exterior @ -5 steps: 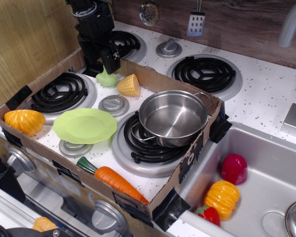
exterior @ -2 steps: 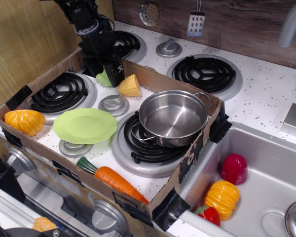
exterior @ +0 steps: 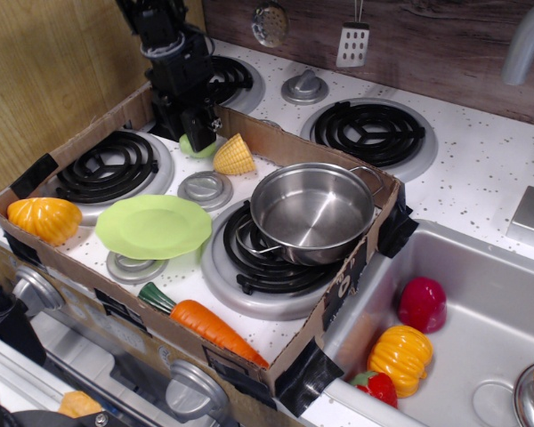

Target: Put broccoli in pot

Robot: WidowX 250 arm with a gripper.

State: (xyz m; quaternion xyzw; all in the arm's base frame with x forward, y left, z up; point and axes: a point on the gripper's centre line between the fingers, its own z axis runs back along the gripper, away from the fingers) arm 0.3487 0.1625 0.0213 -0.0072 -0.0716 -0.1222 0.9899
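— Where's the broccoli (exterior: 197, 146)?
— Right under the jaws, which straddle it; whether they're gripping, I cannot tell.
— And around them?
— Corn piece (exterior: 234, 156) just beside, the pot (exterior: 312, 212) on a burner further off, all in a cardboard tray (exterior: 289, 360) on the speckled white tabletop (exterior: 474, 169).

Pale light-green broccoli (exterior: 198, 147); shiny silver steel pot (exterior: 312, 213); black gripper (exterior: 193, 124); flat light-green plate (exterior: 153, 226); yellow corn piece (exterior: 234, 155); orange carrot (exterior: 213, 326) with dark green top. Brown cardboard tray (exterior: 334, 307) with black tape at corners, laid over a white stove top (exterior: 467, 151) speckled dark, with black coil burners (exterior: 375, 130). In the grey sink (exterior: 507, 294): two red (exterior: 422, 303) and one orange-yellow (exterior: 401, 355) toy vegetables; a second orange-yellow one (exterior: 44, 218) in the tray.
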